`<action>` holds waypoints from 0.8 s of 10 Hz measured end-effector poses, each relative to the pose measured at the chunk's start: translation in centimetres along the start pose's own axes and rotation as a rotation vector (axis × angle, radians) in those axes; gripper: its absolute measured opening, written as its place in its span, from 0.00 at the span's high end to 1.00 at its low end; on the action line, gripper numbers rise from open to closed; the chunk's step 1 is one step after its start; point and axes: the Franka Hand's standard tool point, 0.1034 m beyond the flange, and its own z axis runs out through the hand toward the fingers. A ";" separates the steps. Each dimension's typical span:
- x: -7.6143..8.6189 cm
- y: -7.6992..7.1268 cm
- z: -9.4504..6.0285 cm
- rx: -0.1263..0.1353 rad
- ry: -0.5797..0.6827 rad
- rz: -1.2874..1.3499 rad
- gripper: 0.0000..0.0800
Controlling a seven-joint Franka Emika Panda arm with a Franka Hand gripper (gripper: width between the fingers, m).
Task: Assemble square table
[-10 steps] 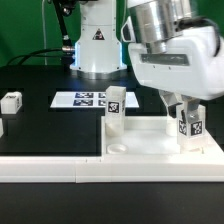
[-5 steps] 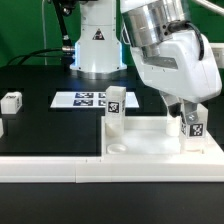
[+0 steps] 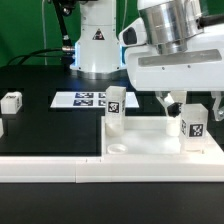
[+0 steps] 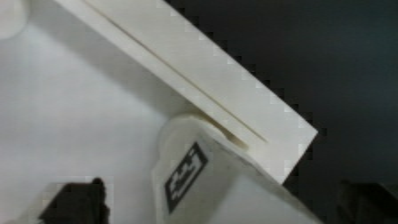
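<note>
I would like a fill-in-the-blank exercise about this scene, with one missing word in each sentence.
The white plastic square tray-like top carries ___ upright white tagged leg blocks. The gripper hangs over the one on the exterior view's right, its jaws ___. A loose white leg block lies on the ___ table.
Missing words: three; open; black.

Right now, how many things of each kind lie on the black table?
White plastic square tray-like table top: 1
Small white tagged leg blocks: 4, three upright on the top, one loose
Flat white marker board: 1
Long white border rail: 1
Total: 7, not counting a cut-off white sliver at the exterior view's left edge
</note>
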 end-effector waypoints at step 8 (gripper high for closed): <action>-0.1 -0.1 1.4 -0.102 0.047 -0.638 0.51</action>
